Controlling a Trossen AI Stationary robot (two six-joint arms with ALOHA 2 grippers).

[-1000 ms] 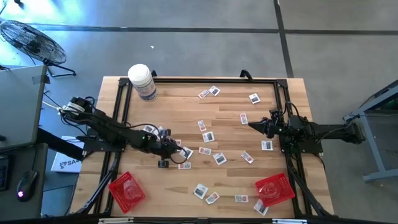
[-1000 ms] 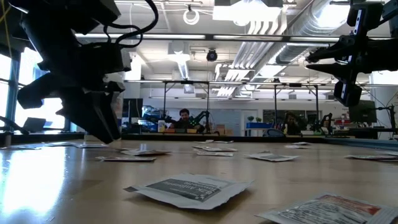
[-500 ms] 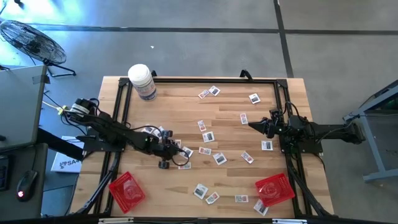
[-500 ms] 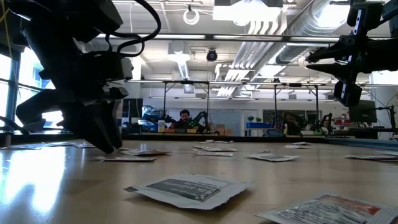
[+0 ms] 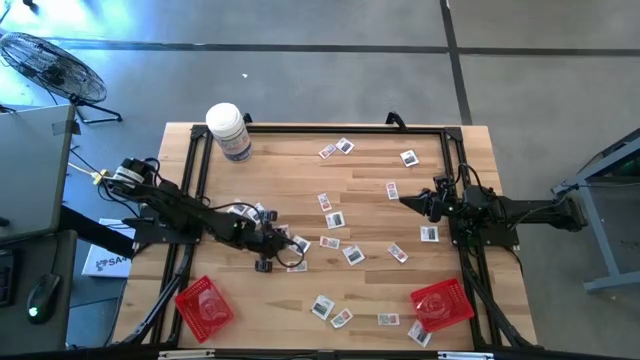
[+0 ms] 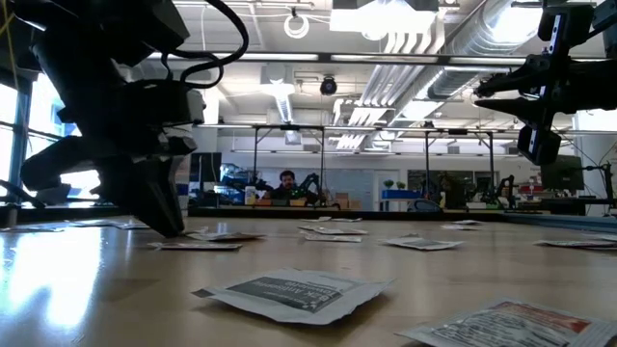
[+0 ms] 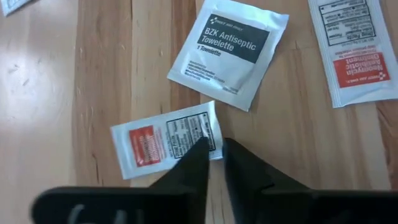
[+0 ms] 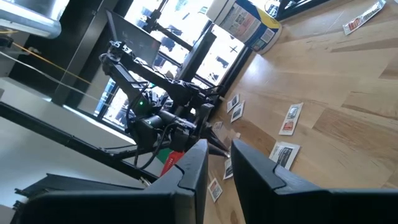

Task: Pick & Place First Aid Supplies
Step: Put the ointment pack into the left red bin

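Here the left claw [image 7: 213, 144] is down on the pale wooden surface [image 7: 93, 74], its fingers drawn nearly together over the near edge of a small flat white packet with red and grey print [image 7: 166, 140]; whether they have pinched it, I cannot tell. A larger white antiseptic towelette packet [image 7: 229, 51] lies just beyond the claw. The packet looks feather-light, thin, limp and slick, so an edge or corner pinch seems best. The right claw [image 5: 408, 201] waits well apart, narrowly parted and empty.
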